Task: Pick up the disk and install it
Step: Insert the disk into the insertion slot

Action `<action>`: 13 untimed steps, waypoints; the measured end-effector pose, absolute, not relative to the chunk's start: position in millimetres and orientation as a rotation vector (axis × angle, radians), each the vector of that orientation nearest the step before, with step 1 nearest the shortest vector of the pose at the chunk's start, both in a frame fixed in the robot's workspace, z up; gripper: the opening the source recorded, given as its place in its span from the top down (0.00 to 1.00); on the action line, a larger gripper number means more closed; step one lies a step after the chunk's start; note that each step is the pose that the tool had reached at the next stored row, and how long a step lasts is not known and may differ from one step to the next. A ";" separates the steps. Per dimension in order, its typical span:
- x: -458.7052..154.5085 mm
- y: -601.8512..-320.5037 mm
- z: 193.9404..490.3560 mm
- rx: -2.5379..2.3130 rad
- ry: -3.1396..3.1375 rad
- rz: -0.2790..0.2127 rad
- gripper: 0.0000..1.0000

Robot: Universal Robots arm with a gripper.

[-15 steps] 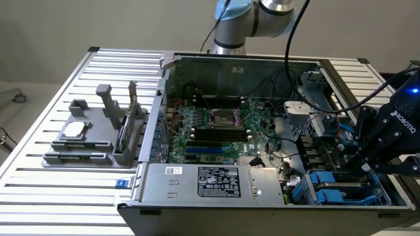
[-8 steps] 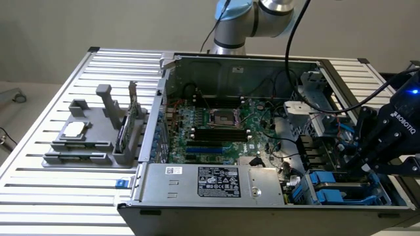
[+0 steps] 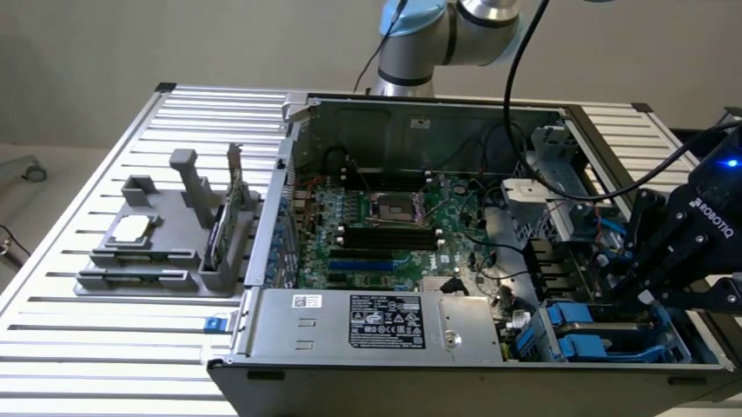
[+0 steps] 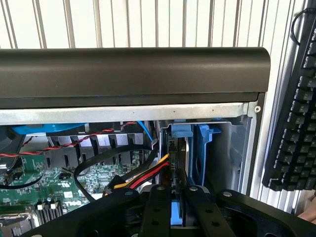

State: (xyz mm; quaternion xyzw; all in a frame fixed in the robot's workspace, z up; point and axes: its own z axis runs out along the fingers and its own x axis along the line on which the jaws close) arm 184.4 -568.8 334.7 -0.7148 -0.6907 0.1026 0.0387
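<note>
The gripper (image 4: pixel 178 210) is clamped narrowly on the disk (image 4: pixel 178 213) (blue carrier edge visible between the fingers), held on edge directly above the blue drive bay (image 4: pixel 203 148) of the computer case (image 3: pixel 383 326). Step in hand: insertion. Seating requires alignment with the bay guides, clear of the cables (image 4: pixel 143 173) beside.

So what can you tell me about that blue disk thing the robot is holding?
The disk shows as a strip of blue plastic carrier, standing on edge between the black fingers of the gripper, which is shut on it. It sits low at the drive bay in the corner of the open computer case, beside another blue carrier already in the bay. Red and yellow wires run close by it. Its metal body and label are hidden.
</note>
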 end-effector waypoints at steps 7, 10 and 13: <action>184.4 -568.9 334.7 -2.202 -2.107 0.314 0.84; 184.4 -568.8 334.7 -2.208 -2.099 0.314 0.84; 184.4 -568.9 334.7 -2.214 -2.092 0.313 0.84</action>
